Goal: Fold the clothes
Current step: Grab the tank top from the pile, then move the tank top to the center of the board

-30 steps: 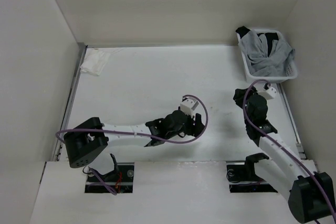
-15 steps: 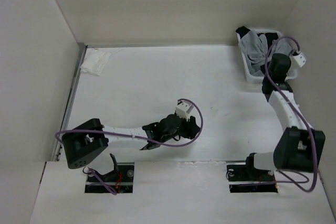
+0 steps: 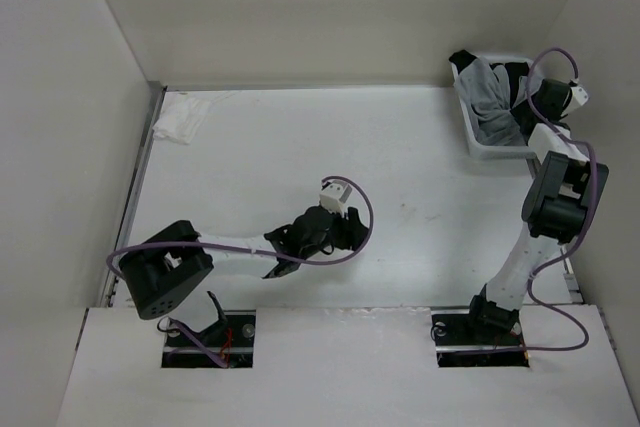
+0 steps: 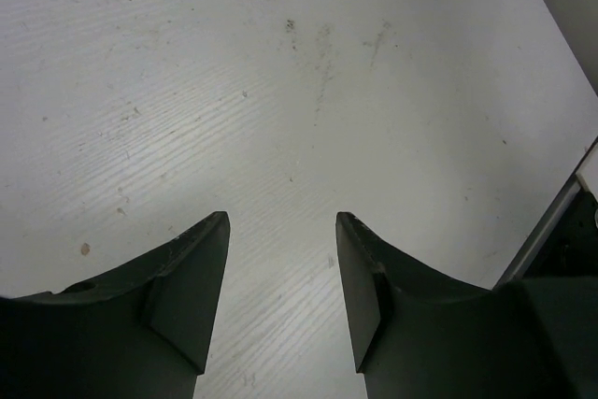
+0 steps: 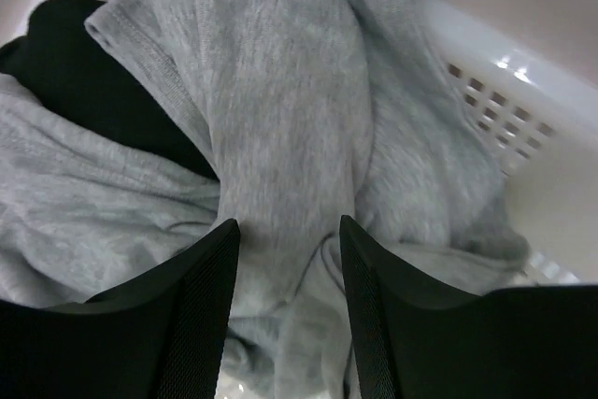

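Left gripper (image 4: pixel 280 221) above the white table (image 4: pixel 234 63)
Dark jaws stand apart; faint scuffs and specks mark the tabletop beyond them.

The white table (image 3: pixel 290 152) stretches wide, and up close it's scuffed and speckled with small marks. In the far left corner, a small white cloth (image 3: pixel 180 122) lies crumpled by the edge. Far right, there's a white basket (image 3: pixel 497 153) with a perforated side wall. A black garment (image 5: pixel 103 105) lies inside, and a bit of black hangs over the basket's far left corner.
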You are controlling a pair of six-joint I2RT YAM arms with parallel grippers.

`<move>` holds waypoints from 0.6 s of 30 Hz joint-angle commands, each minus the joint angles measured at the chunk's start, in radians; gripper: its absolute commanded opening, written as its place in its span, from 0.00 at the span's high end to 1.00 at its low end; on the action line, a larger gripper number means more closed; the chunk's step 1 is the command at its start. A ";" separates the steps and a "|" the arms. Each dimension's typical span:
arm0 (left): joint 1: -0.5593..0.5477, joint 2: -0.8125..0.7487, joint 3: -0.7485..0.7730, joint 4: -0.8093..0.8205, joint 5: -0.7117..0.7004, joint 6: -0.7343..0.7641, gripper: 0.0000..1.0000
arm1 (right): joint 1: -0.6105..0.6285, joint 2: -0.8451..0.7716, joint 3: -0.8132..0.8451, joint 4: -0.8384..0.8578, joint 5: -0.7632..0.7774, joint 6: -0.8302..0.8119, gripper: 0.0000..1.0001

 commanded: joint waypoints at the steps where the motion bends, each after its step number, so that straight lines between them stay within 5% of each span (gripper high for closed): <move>1: 0.012 0.040 0.005 0.078 0.049 -0.026 0.52 | -0.012 0.029 0.092 0.027 -0.108 -0.019 0.48; 3: 0.012 0.057 0.016 0.078 0.075 -0.035 0.52 | -0.012 0.052 0.114 0.041 -0.124 -0.020 0.53; 7: 0.003 0.075 0.026 0.083 0.086 -0.039 0.53 | -0.012 0.016 0.090 0.068 -0.089 -0.009 0.99; 11: 0.000 0.068 0.025 0.087 0.083 -0.039 0.53 | 0.040 -0.361 -0.165 0.272 0.029 -0.031 1.00; 18: 0.035 0.005 -0.010 0.084 0.019 -0.049 0.54 | 0.304 -0.894 -0.372 0.309 0.151 -0.078 1.00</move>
